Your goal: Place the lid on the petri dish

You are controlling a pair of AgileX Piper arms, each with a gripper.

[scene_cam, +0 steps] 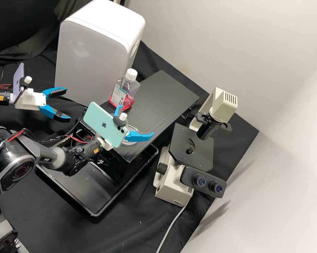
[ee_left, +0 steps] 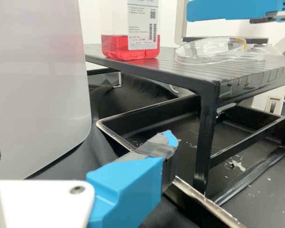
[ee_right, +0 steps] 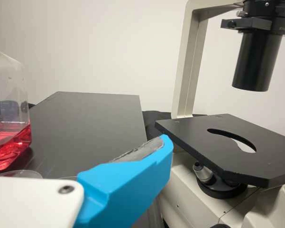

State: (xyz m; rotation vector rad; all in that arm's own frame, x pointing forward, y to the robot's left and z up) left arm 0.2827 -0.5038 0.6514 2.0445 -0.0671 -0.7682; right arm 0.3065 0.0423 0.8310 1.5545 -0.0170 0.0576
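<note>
— Starting with the right gripper (scene_cam: 133, 123): how are its blue fingers set?
— They are spread wide, and nothing is clamped between them. The gripper is held low over the black raised platform (scene_cam: 165, 95).

— Where is the petri dish (ee_left: 218, 51) to be found?
— It is seen lying on the platform directly beneath that gripper, with one finger to either side of it in the high view. From the left wrist view, a gap is seen between the finger above and the clear plastic below. Whether the lid is seated flat on the dish or only leaned on it cannot be told, since the clear pieces cannot be separated by eye.

— And the left gripper (scene_cam: 67, 104)?
— Its fingers are likewise parted, and nothing is gripped. It is held well apart from the dish, off the platform's side. A white box-shaped device (scene_cam: 95, 49) is just beside it, and a black tray (scene_cam: 91, 191) is seen below and ahead of its fingers.

— What else is placed near the right gripper?
— A flask of red liquid (scene_cam: 125, 93), white-capped, is stood upright on the platform just beyond the dish, near one finger. A microscope (scene_cam: 197, 151) is set ahead of the fingertips, past the platform's edge.
</note>
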